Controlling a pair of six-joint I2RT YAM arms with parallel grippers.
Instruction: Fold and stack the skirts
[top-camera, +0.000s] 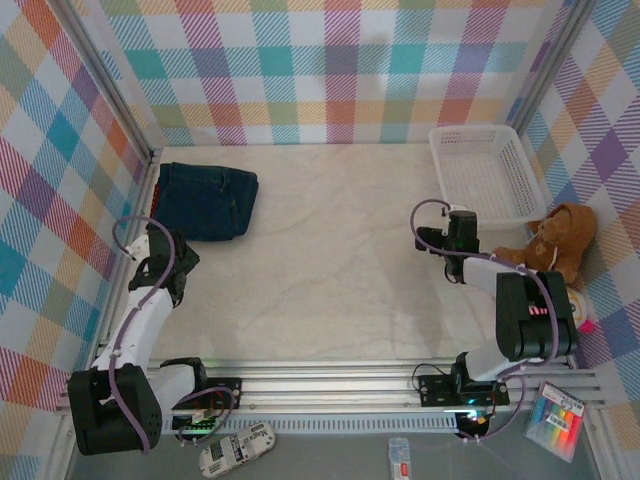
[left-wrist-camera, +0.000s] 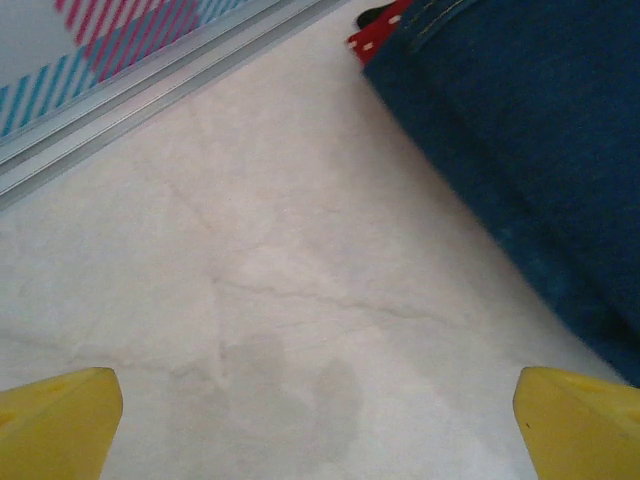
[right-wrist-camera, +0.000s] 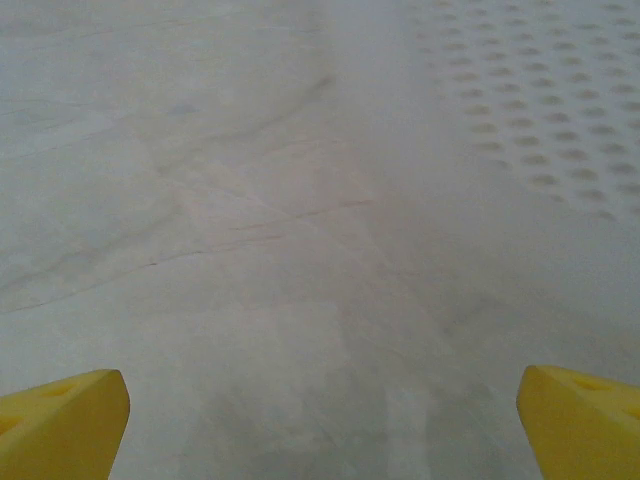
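Observation:
A folded stack of skirts (top-camera: 207, 200) lies at the back left of the table, with dark blue denim on top. In the left wrist view the denim skirt (left-wrist-camera: 540, 130) covers the upper right, and a corner of the red skirt with white dots (left-wrist-camera: 378, 35) peeks out under it. My left gripper (top-camera: 168, 248) hangs just in front of the stack, apart from it. It is open (left-wrist-camera: 320, 430), its yellow fingertips (left-wrist-camera: 55, 425) wide over bare table. My right gripper (top-camera: 461, 230) is open (right-wrist-camera: 320, 430) too, with nothing between its fingertips (right-wrist-camera: 585, 420).
A white slatted basket (top-camera: 485, 175) stands at the back right, and its perforated wall (right-wrist-camera: 540, 110) is close ahead of the right gripper. A brown teddy bear (top-camera: 555, 240) lies right of it. A metal rail (left-wrist-camera: 150, 80) and checked walls border the table.

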